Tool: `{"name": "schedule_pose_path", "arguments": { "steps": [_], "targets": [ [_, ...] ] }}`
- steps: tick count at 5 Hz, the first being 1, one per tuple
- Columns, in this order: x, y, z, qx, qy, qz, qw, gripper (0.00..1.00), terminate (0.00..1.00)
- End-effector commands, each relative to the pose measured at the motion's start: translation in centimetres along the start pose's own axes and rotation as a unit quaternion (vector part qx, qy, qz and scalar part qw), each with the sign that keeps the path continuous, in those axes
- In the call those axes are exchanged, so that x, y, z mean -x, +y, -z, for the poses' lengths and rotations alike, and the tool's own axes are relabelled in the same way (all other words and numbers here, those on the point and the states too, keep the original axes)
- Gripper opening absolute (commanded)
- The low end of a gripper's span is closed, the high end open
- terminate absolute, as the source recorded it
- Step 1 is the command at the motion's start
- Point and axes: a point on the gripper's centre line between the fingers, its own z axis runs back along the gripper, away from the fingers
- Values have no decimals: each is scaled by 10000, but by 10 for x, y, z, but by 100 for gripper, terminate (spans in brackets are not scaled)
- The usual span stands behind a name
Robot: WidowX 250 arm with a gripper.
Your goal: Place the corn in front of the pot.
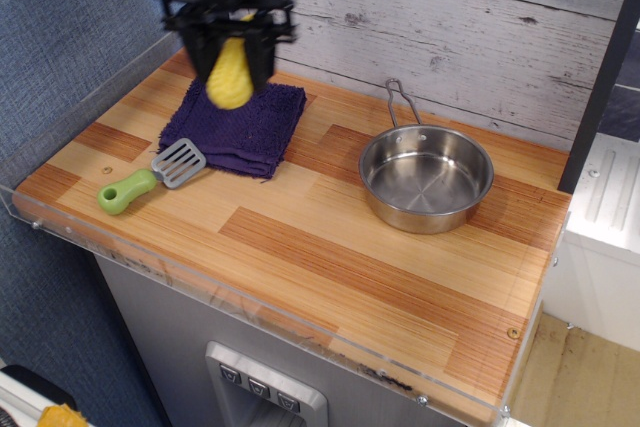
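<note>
Start with the surface: a striped wooden top with a clear raised lip along its front and left edges, which looks meant to stop things rolling off. The stretch between the pot and that front lip is bare wood, and I judge that is where your corn belongs.

The pot sits toward the right, upright and holding nothing, with its thin wire handle pointing back at the plank wall. That leaves its near side free of the handle, so you have room to set something down there.

The purple cloth lies folded at the back left, flat on the wood and well apart from the pot.

Your tool hangs above the cloth's back edge with its fingers closed on the corn. You hold it from above, which should let you lower it straight down wherever you choose.

The corn is off the cloth and in the air, held roughly level with its rounded end pointing toward the front. It is blurred, so you cannot read the kernels or the exact tilt. Gripped around its middle, it may swing or pivot, so a steady carry seems wise.

The green-handled spatula lies just in front of the cloth's left corner, left of what I take to be your path toward the pot.
</note>
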Motion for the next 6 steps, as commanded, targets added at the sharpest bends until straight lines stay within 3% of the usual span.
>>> {"name": "schedule_pose_path", "arguments": {
  "steps": [1,3,5,6],
  "targets": [
    [41,-46,-20,128,-181,524,9984,0,0],
    [85,-73,-11,236,-125,951,9951,0,0],
    [118,-110,15,274,73,1441,9892,0,0],
    [125,-127,25,233,-126,1457,9890,0,0]
  ]
}}
